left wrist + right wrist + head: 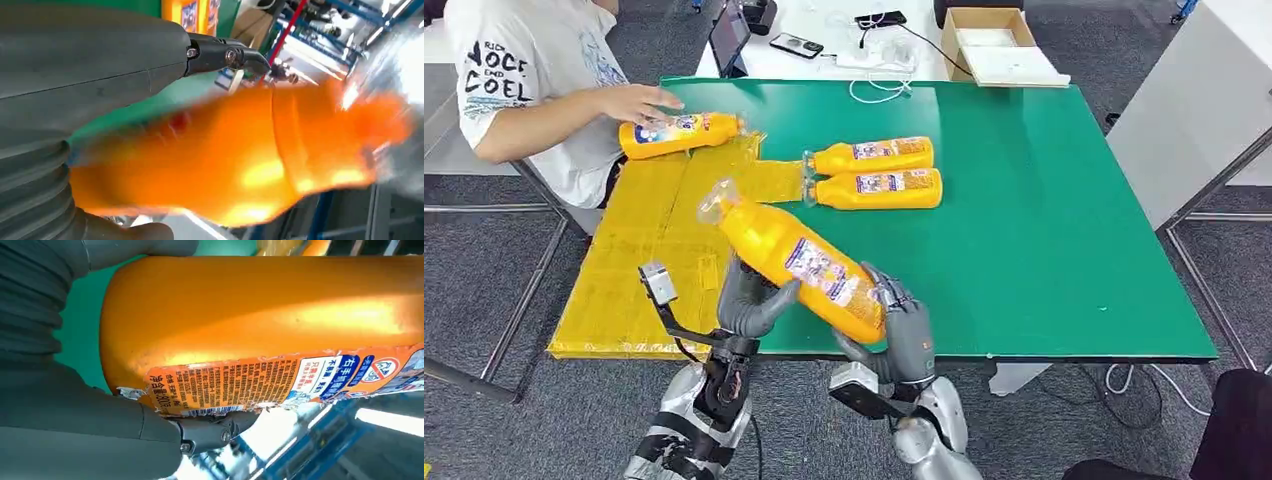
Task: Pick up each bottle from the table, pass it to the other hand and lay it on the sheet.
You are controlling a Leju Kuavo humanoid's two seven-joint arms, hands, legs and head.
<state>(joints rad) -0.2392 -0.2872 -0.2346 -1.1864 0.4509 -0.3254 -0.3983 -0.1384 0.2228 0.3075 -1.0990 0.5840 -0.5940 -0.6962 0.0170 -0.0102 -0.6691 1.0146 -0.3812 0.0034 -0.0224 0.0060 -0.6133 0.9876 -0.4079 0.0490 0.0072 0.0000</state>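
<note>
left hand (749, 300): fingers gripping | right hand (902, 325): fingers gripping

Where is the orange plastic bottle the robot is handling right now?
In the head view, the orange plastic bottle is held tilted above the green table's near edge, between the left hand and right hand.

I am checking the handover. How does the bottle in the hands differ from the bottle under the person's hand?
The held bottle is off the table, tilted, between the left hand and right hand. The far bottle lies flat on the yellow sheet with a person's hand on it. Both are orange with labels.
</note>
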